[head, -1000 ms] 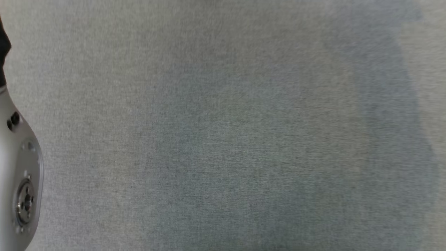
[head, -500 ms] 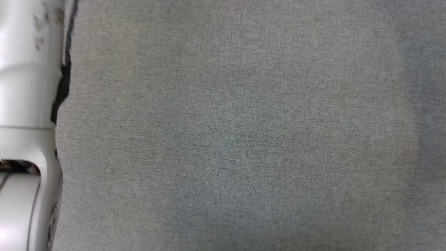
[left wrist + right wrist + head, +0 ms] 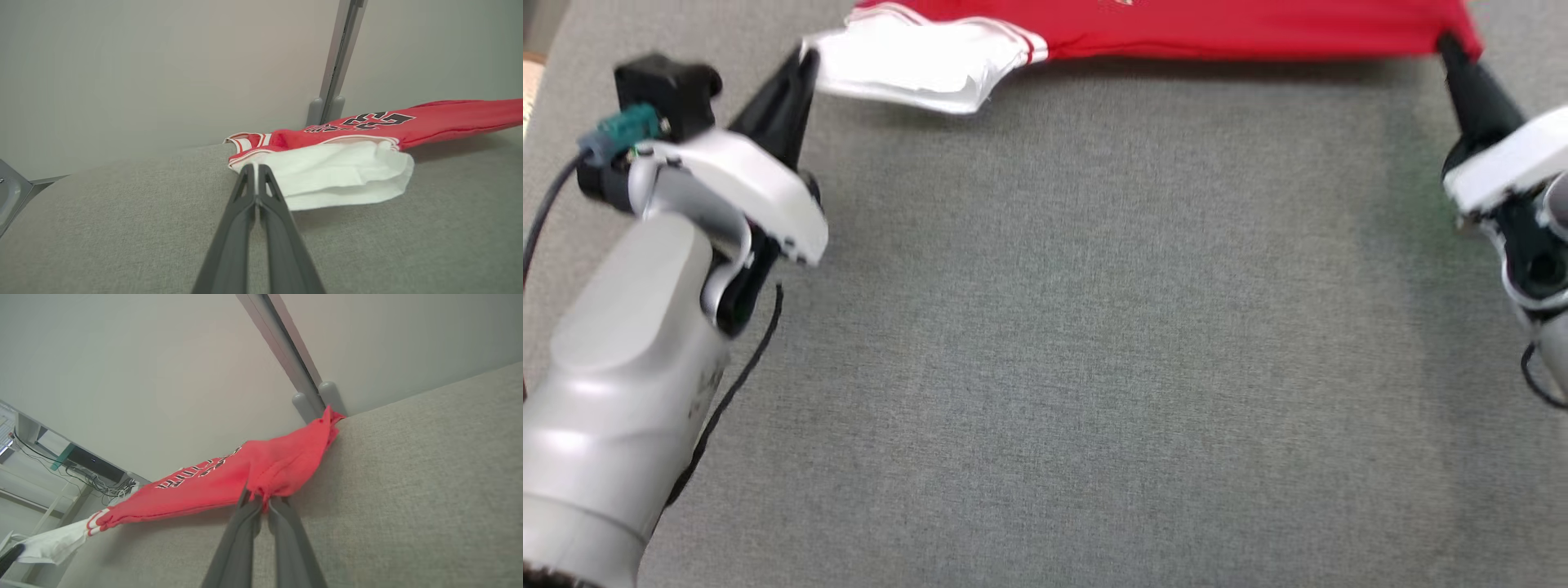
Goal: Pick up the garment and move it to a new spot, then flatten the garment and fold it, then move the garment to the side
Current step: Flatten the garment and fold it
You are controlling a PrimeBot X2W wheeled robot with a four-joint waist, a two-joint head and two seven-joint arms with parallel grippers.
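Observation:
A red jersey [image 3: 1217,28] with black lettering and a white part at its left end is stretched along the far side of the grey surface. My left gripper [image 3: 805,59] is shut on the white corner, and the left wrist view shows its closed tips [image 3: 255,166] at the edge of that white cloth [image 3: 339,175]. My right gripper [image 3: 1447,42] is shut on the red right end. In the right wrist view, the red fabric [image 3: 229,477] bunches where the gripper [image 3: 261,498] pinches it. The jersey hangs slightly above the surface, casting a shadow.
A grey fabric-covered surface [image 3: 1054,327] spreads wide between the two arms and toward me. Behind the jersey a pale wall rises with a grey post [image 3: 337,61]. A desk with cables [image 3: 94,473] stands far off, and a metal corner [image 3: 12,196] sits at the surface's left.
The head camera has moved: earlier it saw grey surface and a pale forearm at the left edge; now both grippers and the stretched jersey are in view.

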